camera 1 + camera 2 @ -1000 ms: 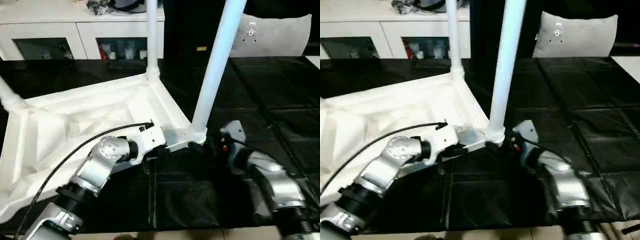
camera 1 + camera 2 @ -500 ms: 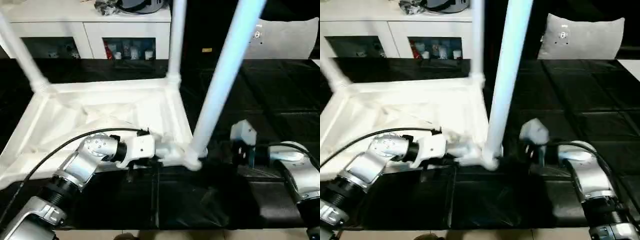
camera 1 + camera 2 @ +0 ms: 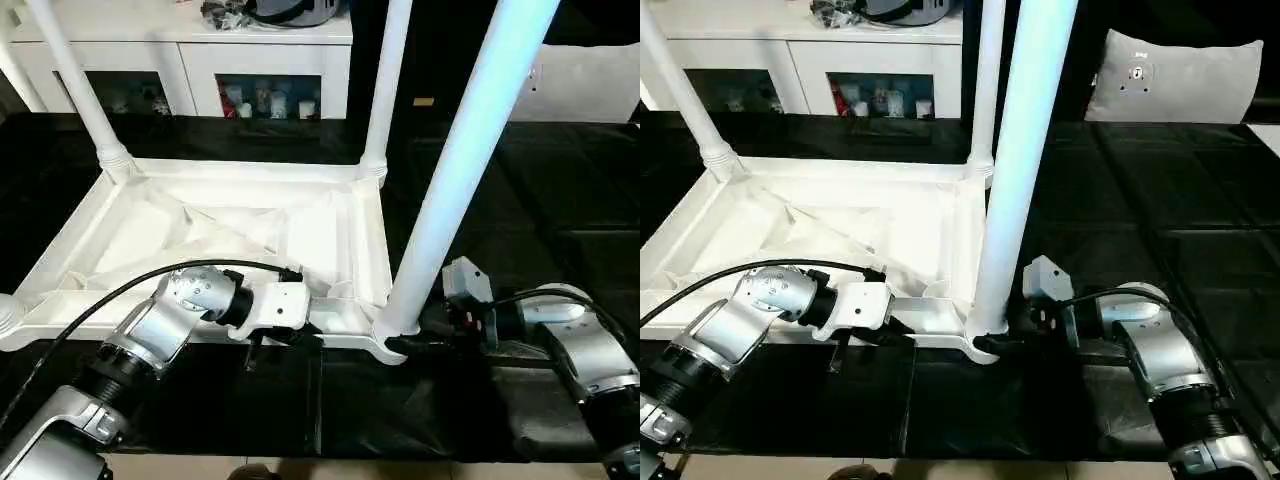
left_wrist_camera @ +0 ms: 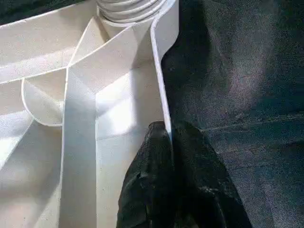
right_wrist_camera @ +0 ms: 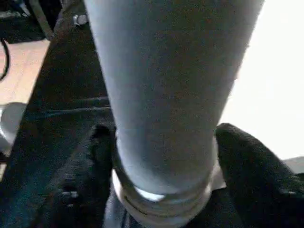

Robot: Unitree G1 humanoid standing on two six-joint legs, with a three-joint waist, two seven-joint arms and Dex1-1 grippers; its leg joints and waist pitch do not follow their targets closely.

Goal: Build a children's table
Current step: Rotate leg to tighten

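**Both hands on the upturned table's near corner**

You have the children's table point(image 3: 250, 225) lying upside down on the black mat point(image 3: 560, 200), ribbed underside up, with legs rising from its corners. Your left hand point(image 4: 168, 142) is clamped on the thin near rim of the top, one finger on each side, just beside the corner socket. Your right hand point(image 5: 164, 161) has its fingers point(image 5: 247, 161) set around the base of the near-right leg point(image 3: 460, 170). A white cabinet point(image 3: 200, 60) stands behind.
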